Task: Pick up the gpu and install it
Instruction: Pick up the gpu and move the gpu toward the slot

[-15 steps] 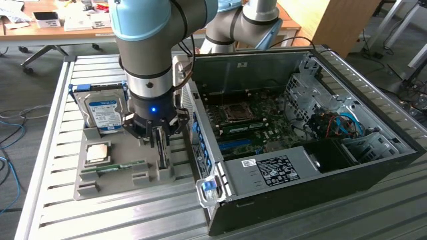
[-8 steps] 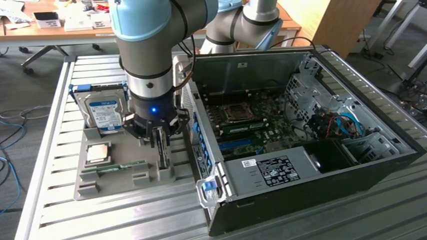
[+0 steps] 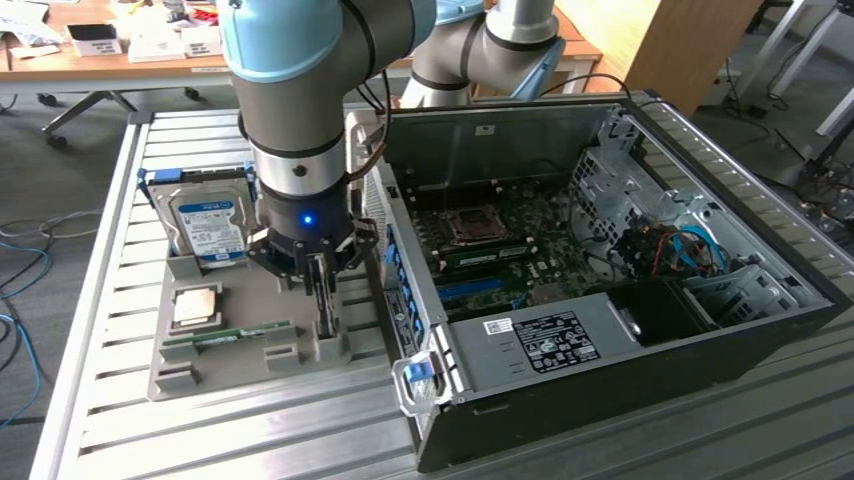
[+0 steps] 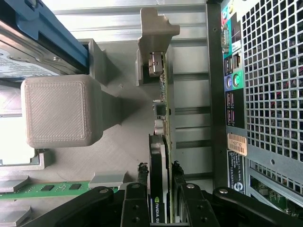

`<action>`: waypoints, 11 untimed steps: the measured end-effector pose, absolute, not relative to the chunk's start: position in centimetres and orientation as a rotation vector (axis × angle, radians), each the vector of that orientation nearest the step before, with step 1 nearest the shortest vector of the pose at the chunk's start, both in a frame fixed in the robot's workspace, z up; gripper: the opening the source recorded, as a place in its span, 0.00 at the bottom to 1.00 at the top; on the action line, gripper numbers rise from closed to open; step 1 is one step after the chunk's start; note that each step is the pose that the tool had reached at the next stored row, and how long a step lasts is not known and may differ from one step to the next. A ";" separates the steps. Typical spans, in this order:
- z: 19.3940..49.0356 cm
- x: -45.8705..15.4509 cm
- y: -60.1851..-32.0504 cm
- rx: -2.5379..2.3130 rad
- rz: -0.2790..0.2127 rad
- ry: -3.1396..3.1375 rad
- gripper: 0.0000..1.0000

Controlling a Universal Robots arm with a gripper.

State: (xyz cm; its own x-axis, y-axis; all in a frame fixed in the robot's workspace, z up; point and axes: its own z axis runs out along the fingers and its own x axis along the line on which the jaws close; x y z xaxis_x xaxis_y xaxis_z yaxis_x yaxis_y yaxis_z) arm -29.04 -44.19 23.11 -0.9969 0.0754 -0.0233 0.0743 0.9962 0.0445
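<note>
The gpu (image 4: 157, 194) stands on edge in a slot of the grey parts tray (image 3: 240, 365), its silver bracket end (image 4: 156, 64) held by a grey tray post. My gripper (image 4: 160, 172) points straight down over it, one black finger against each face of the card, and it is shut on the card, which still sits in its slot. In the exterior view the gripper (image 3: 322, 310) stands at the tray edge nearest the open computer case (image 3: 747, 330), and its fingers cover most of the card.
On the tray lie a hard drive (image 3: 207, 225) with a blue-white label, a processor (image 3: 196, 305) and a green RAM stick (image 3: 240, 335). The case lies open on the exterior view's right, motherboard (image 3: 507, 250) exposed. The case's rear panel (image 4: 265, 94) stands close beside the card.
</note>
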 end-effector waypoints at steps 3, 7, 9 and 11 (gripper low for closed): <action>23.1 -29.0 -44.2 0.117 0.068 3.114 0.33; 23.1 -29.0 -44.2 0.117 0.068 3.114 0.33; 23.1 -29.0 -44.2 0.117 0.068 3.114 0.33; 23.1 -29.0 -44.2 0.117 0.068 3.114 0.33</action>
